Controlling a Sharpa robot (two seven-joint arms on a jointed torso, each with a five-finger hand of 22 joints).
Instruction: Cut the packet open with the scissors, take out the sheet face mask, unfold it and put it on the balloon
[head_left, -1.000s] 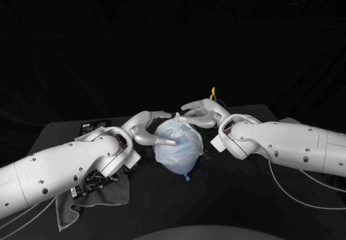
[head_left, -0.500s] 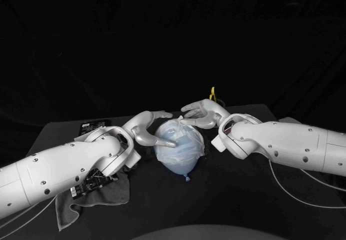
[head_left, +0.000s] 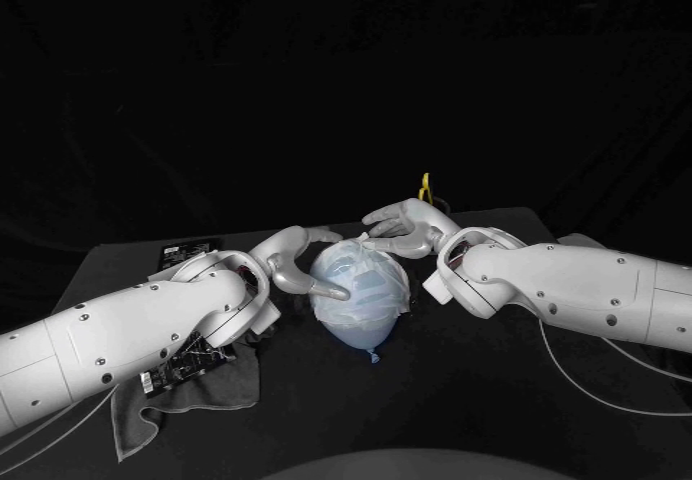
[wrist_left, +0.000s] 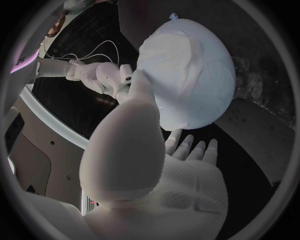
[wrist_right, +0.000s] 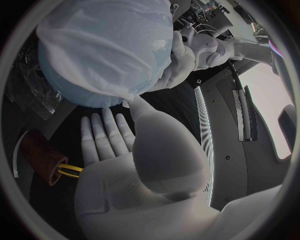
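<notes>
Centrally, the sheet face mask (head_left: 353, 280) lies draped over the balloon (head_left: 364, 332), which rests on the black table (head_left: 476, 400) between the two hands. The left hand (head_left: 296, 262) grasps nothing; one fingertip presses the mask at the balloon's side and the other fingers are spread. The right hand (head_left: 404, 225) is likewise unclenched, touching the mask's far edge. Risk: uneven pressing could roll the light balloon aside, or drag the mask into creases or off the curve. Compared with one second ago, the raised fold at the mask's top is still there and the left hand sits lower. A grey cloth (head_left: 188, 395) lies beneath the left arm.
</notes>
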